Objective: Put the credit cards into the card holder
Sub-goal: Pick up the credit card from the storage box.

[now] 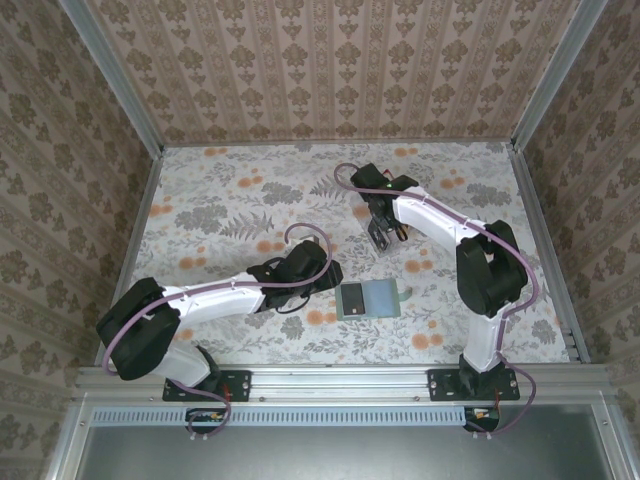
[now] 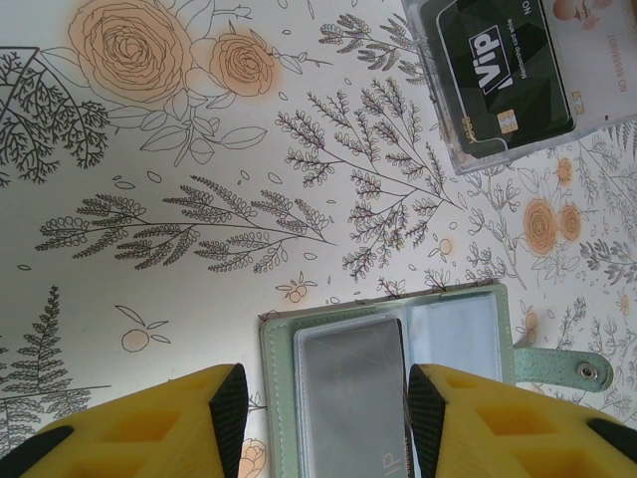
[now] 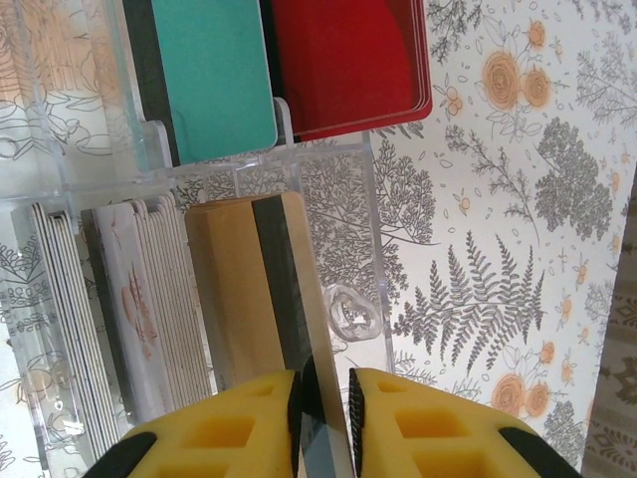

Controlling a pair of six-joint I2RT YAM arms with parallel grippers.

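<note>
Credit cards (image 3: 249, 289) stand in a clear tray (image 3: 368, 199), where our right gripper (image 3: 323, 398) has its fingers closing on a tan-and-grey one. The card holder (image 2: 448, 329) lies open mid-table beneath our left gripper (image 2: 326, 398), fingers apart. Next, we judge, comes lifting the card clear and aiming it at a pocket.

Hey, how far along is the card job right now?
Done: one grey card seems to sit in the open card holder. In hand: nothing yet; the right claw is closing on a tan card in the clear tray. Left: teal card, red card and stacked cards sit in it.
</note>
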